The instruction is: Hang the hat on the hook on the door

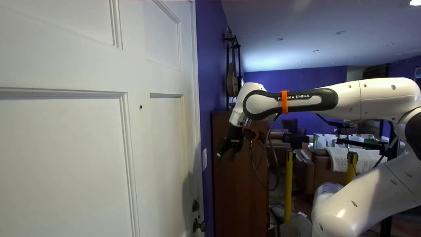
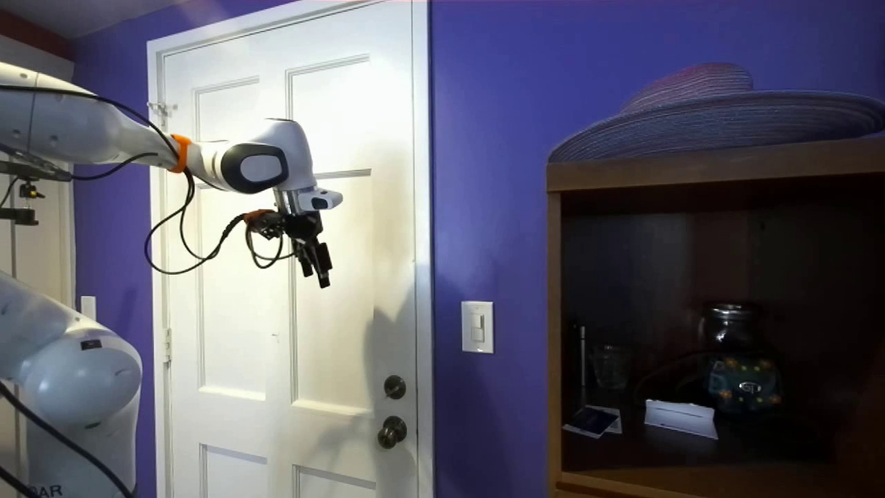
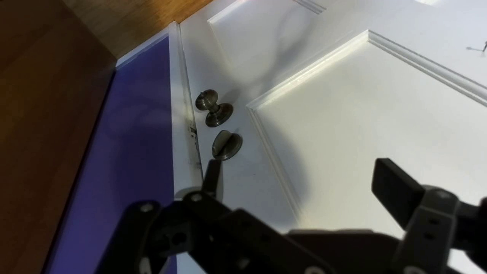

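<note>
Up and right of the spread, empty claw in an exterior view, find the hat well apart atop the cabinet, with long axis sideways, so probably climb before swinging across.

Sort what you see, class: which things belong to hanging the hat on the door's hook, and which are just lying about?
For the job:
wide-brimmed hat
hook
white door
open gripper

Just about the place:
folded white card
flat cards
hanging guitar
yellow posts
</note>
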Robot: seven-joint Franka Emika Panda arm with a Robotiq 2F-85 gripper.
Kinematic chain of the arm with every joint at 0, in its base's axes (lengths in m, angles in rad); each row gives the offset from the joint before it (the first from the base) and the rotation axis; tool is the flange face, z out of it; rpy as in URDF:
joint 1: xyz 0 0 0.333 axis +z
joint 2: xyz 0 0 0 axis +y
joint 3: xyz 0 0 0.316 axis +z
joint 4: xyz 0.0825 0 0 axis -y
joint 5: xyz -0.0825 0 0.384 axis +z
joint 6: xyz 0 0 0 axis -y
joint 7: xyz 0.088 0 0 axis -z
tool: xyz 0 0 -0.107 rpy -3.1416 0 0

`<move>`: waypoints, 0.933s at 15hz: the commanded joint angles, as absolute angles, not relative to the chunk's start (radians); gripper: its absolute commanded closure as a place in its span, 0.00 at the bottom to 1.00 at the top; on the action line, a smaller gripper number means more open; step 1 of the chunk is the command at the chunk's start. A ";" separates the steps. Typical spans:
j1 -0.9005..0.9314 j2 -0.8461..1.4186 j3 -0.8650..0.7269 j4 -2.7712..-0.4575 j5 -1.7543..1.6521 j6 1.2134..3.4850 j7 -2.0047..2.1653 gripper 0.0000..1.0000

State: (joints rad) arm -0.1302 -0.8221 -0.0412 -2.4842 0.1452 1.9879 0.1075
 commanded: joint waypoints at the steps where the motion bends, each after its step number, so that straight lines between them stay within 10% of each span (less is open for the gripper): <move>1: -0.121 -0.829 -0.043 -2.478 0.131 1.982 0.108 0.00; 14: -0.483 -0.575 -0.148 -2.300 -0.265 2.263 0.268 0.00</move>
State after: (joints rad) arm -0.4313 -0.6750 -0.1501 -2.3852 -0.1798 2.1804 0.1935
